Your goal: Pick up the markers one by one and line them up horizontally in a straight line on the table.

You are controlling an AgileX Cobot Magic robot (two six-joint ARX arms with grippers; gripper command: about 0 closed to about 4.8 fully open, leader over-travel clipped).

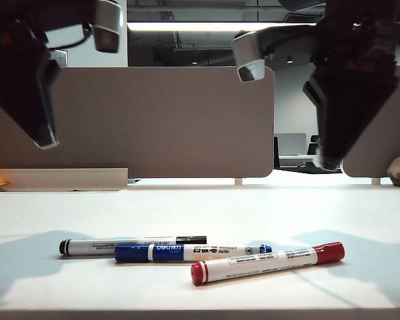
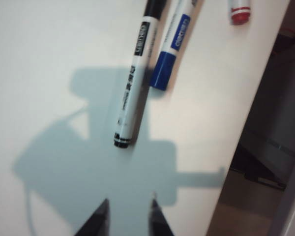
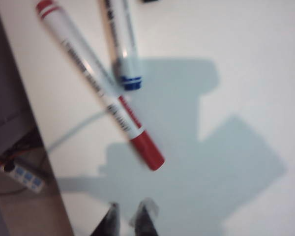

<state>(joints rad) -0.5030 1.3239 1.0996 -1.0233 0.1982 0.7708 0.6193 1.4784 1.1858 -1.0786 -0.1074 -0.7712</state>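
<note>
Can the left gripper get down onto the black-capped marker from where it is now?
Probably yes. The left gripper hangs above the table with jaws apart, and bare surface lies between it and the black-capped marker. The blue marker lies close alongside, so closing near the free end looks safer.

Open-plan office: white desk [image 1: 200, 207] backed by brown-grey partition panels [image 1: 167, 120], ceiling strip light [image 1: 220, 27] at twelve o'clock, monitor [image 1: 290, 143] at two o'clock.

Three markers [image 1: 200, 257] on table [image 1: 360, 213], staggered left-back to right-front.
</note>
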